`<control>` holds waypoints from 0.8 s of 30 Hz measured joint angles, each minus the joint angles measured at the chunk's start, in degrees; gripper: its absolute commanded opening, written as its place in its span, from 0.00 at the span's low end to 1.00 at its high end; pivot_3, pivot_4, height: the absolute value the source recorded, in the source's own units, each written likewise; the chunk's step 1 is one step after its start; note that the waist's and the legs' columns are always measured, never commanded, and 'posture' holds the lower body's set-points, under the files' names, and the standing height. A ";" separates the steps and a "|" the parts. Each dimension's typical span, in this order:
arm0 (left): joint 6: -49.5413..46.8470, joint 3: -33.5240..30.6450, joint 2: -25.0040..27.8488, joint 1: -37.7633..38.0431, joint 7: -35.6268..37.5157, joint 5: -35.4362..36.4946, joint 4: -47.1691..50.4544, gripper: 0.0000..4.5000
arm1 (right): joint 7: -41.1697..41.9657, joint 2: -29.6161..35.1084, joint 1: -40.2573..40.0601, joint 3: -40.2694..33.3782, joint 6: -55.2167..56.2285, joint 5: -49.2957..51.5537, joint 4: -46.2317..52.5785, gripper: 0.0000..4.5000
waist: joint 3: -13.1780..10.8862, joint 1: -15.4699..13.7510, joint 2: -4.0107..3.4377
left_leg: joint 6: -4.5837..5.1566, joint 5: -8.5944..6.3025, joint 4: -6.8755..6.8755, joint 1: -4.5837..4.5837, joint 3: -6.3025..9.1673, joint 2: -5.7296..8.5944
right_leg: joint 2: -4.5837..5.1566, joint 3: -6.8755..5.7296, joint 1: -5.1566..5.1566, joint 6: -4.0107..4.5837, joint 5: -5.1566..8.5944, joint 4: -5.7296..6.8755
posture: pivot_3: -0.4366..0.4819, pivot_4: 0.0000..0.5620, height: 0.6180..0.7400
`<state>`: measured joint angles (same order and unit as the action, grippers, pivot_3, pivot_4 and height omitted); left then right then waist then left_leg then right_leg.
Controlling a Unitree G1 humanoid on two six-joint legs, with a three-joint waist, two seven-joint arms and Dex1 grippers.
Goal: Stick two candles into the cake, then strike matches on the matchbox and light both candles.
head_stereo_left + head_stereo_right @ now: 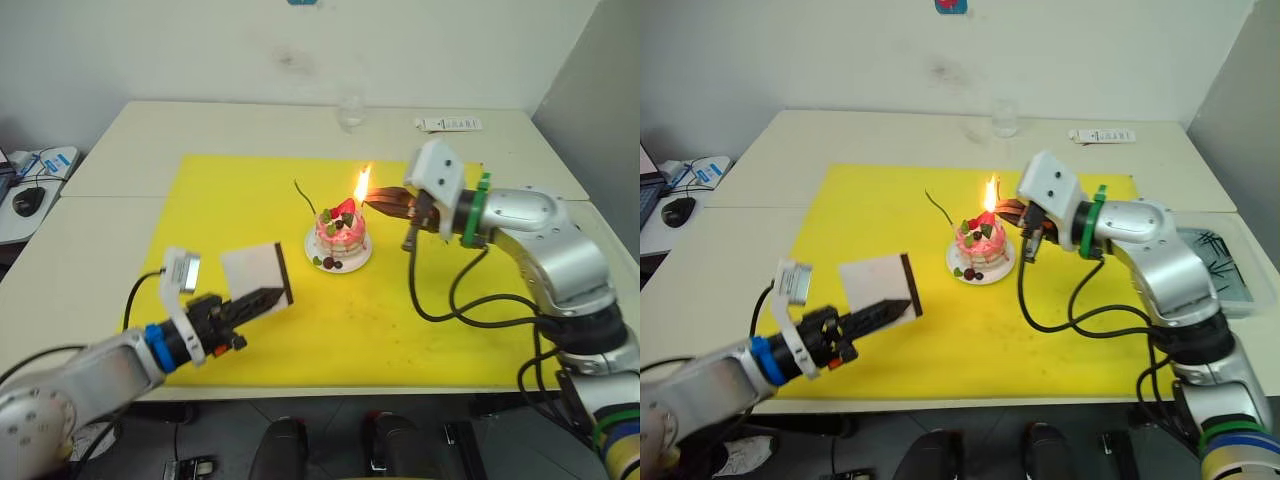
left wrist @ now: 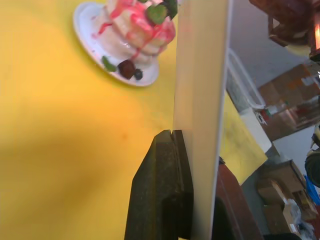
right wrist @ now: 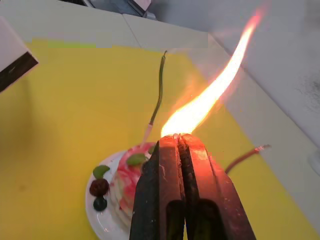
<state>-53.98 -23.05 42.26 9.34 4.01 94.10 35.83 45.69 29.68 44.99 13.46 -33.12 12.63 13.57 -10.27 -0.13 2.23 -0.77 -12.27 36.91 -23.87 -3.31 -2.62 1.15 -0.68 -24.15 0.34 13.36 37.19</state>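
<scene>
- While the flame (image 3: 210,95) burns at the tips of your right gripper (image 1: 385,200), treat the lighting of the candles as the step in hand; the match itself is too small to make out between the closed fingers.
- Cake (image 1: 340,235): pink, on a white plate (image 1: 318,255), mid yellow mat (image 1: 240,200), just beside the right gripper's tips.
- Candle, first (image 3: 159,87): stuck in the far side of the cake, leaning away, wick end up and unlit. Bring the flame to that tip, not to the stem.
- Candle, second (image 3: 245,157): it appears to lean out from the cake in the right wrist view; its base is hidden behind the gripper. My judgement: it is already planted.
- Flame: long and rising up and away from the fingertips. Hold the burning end so that the fire keeps climbing away from the pads, and move without delay, for little match is likely left.
- Right arm, pose: elbow out to the side, forearm level, wrist pointed inward at the cake top, fingers pressed together.
- Left gripper (image 1: 262,298): clamped on the lower edge of the matchbox (image 1: 255,272), holding it upright and clear of the mat, well apart from the cake. Hold it away from the flame.
- Left arm, pose: low, reaching forward from the near table edge.
</scene>
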 measured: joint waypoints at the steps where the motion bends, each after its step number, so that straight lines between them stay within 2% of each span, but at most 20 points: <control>1: 0.87 0.02 -0.62 0.42 0.15 -0.36 0.45 0.00 | -0.50 -1.32 0.83 0.74 0.34 -0.25 -0.69 0.01 | -0.03 -0.17 -0.04 | 0.00 0.00 0.03 -0.01 -0.01 0.01 | 0.01 0.01 0.01 0.05 -0.01 0.04 | 0.48 0.27 1.00; 9: 5.78 3.45 -2.55 -0.81 -0.91 -2.19 1.98 0.00 | -3.26 -7.74 4.08 2.19 3.93 -4.01 -6.89 0.01 | 0.00 -0.26 0.00 | 0.00 0.01 0.04 -0.01 -0.15 -0.01 | 0.01 0.08 0.03 0.10 -0.11 -0.04 | 0.48 0.27 1.00; 24: 7.87 7.50 -2.61 -3.20 -0.52 -4.45 1.52 0.00 | -6.65 -13.78 6.94 3.39 8.09 -9.33 -15.08 0.01 | -0.01 0.26 -0.01 | 0.00 0.00 -0.02 -0.01 -0.11 -0.08 | -0.10 0.04 -0.02 0.03 -0.14 0.01 | 0.48 0.27 1.00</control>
<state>-46.11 -15.55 39.65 6.14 3.49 89.64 37.35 39.04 15.90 51.92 16.85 -25.03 3.30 -1.52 -10.28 0.13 2.22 -0.77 -12.27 36.89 -23.89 -3.42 -2.71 1.05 -0.64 -24.16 0.37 13.22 37.20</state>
